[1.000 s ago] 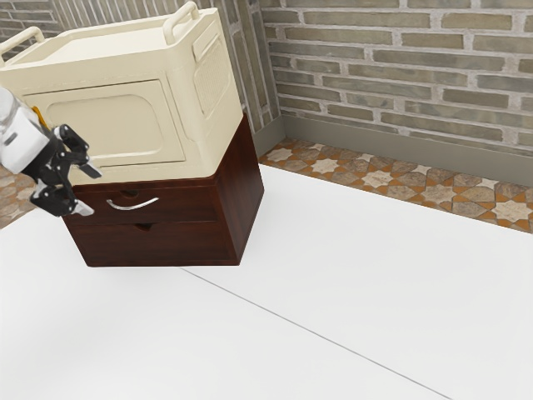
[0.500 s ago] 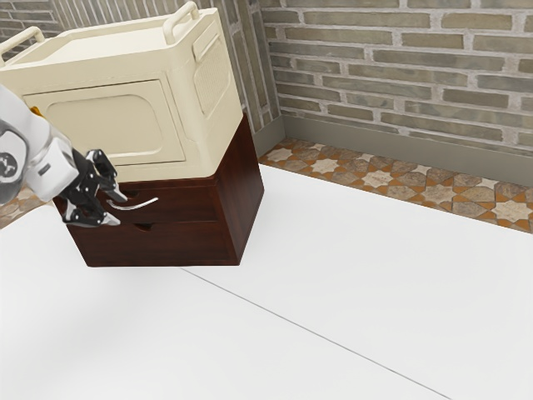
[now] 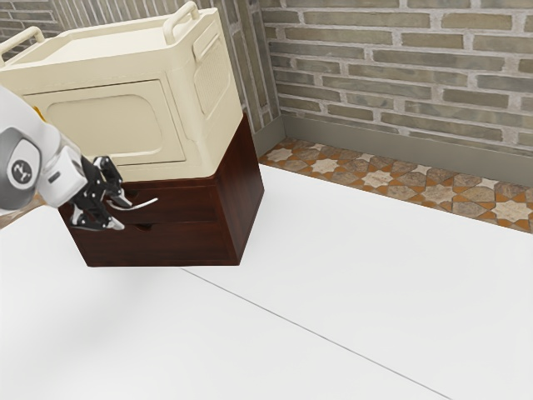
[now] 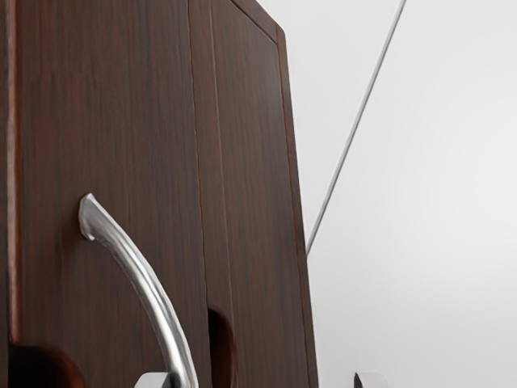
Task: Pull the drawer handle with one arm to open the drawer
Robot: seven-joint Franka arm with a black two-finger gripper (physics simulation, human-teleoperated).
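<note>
The gripper [image 3: 118, 214] is at the front of the dark wooden cabinet [image 3: 243, 196], by the left end of the curved silver handle [image 3: 145, 204] in the exterior view. Its two fingers stand apart, one above the other. The upper drawer front [image 3: 190, 205], which bears the handle, looks flush with the cabinet. In the wrist view the handle [image 4: 147, 283] curves down to one fingertip of the gripper [image 4: 262, 381], overlapping it; whether they touch I cannot tell. The other fingertip is well apart, over the white surface. The handle's far end is in plain view.
A large cream box [image 3: 117, 117] with raised rails rests on top of the cabinet, close above my hand. A lower drawer [image 3: 179, 243] with a notch is under the upper one. The white surface [image 3: 316, 292] extends in front and to the exterior view's right.
My hand has moved toward the exterior view's right and slightly down, up to the handle's left part, and has tilted a little. The drawer and cabinet look the same.
</note>
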